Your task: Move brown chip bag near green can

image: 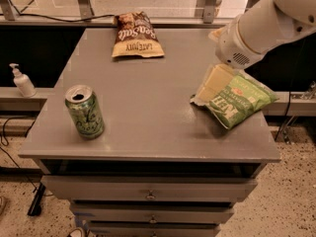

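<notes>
The gripper (213, 83) hovers at three o'clock over the green Kettle bag (239, 100); it is open. It should clear that bag and reach toward twelve o'clock for the brown chip bag (137, 35). The green can (85, 111) stands at eight.

White rounded arm (269, 19), perforated wrist grille (240, 58), cream flat hand (213, 83) over the table (148, 112)

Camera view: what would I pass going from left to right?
White plastic pump bottle → small green aluminium can → brown crinkly chip bag → robot's pale gripper, over the left end of the green crinkly chip bag.
</notes>
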`<state>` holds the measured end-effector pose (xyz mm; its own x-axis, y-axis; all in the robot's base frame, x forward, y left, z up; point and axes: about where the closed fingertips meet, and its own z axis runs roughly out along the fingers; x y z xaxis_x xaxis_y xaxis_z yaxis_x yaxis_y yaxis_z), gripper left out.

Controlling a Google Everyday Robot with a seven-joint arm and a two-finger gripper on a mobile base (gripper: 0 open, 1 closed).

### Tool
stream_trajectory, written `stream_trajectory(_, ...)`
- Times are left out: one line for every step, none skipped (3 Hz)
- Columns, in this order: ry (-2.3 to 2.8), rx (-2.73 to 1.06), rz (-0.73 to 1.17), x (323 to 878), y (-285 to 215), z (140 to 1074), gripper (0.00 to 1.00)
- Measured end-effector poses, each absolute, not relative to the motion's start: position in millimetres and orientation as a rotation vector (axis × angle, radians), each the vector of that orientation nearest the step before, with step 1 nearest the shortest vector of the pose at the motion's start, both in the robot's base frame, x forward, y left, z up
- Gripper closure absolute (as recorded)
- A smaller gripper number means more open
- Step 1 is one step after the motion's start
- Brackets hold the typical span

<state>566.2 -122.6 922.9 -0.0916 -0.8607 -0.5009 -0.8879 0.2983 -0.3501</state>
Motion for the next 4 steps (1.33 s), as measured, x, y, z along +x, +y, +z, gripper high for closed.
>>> stream_trajectory(1.921, -1.549, 0.055, 567, -121, 924, 0.00)
stream_trajectory(1.894, -1.455, 0.052, 607, -109, 926, 0.00)
stream_trajectory(1.874, -1.350, 0.062, 670, -92, 929, 0.00)
stream_trajectory(1.853, -1.271, 0.107, 731, -62, 937, 0.00)
